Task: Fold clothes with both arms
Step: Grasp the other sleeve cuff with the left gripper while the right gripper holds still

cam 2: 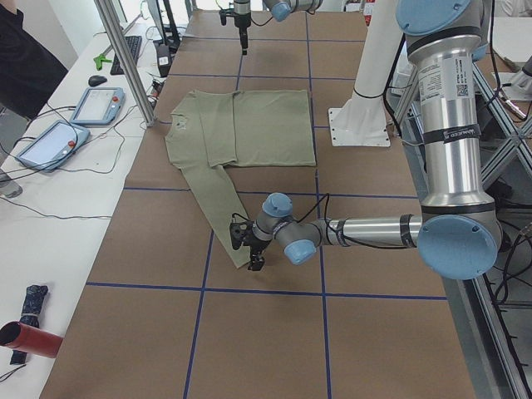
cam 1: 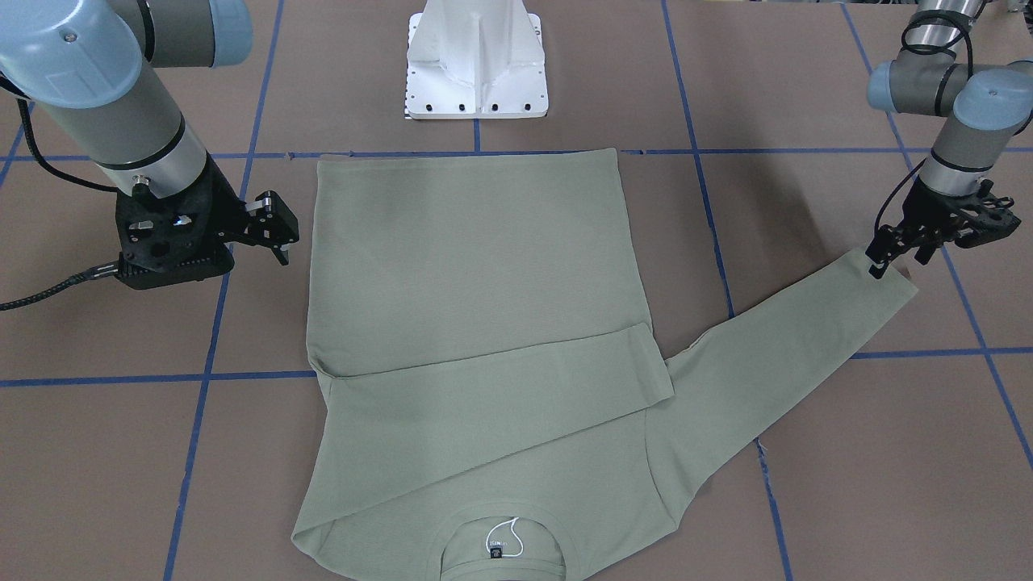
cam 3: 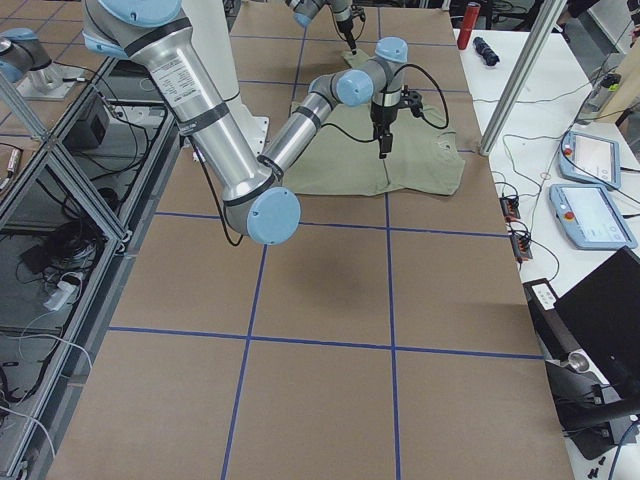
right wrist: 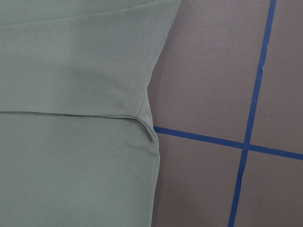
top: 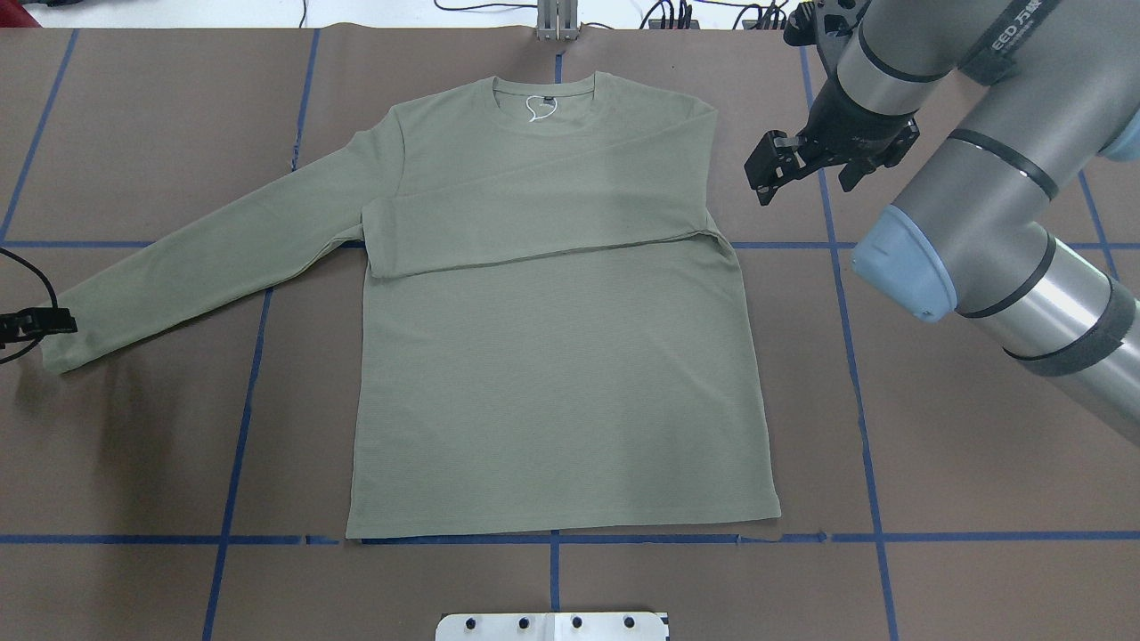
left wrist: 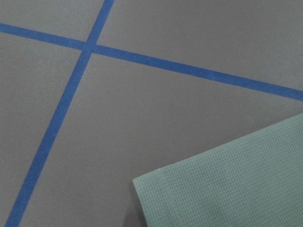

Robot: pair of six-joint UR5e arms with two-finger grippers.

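- The left tool (top: 52, 322) sits at the cuff of the outstretched sleeve (top: 205, 267), its fingers apart.
- The sage-green shirt (top: 552, 374), a fine waffle-like knit, lies flat on the brown worktop (top: 962, 481) (blue tape lines (top: 980, 537) cross it in a grid), its other sleeve (top: 534, 231) folded across the chest.
- The right tool (top: 768, 178) hangs just beside the shoulder fold, fingers apart.

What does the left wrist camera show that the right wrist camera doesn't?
Only the left wrist view: the outstretched sleeve's cuff, hem stitching visible, lying flat on the table. Only the right wrist view: the folded sleeve lying across the shirt body, its crease ending at the side edge. Both: sage-green knit, brown table and crossing blue tape lines.
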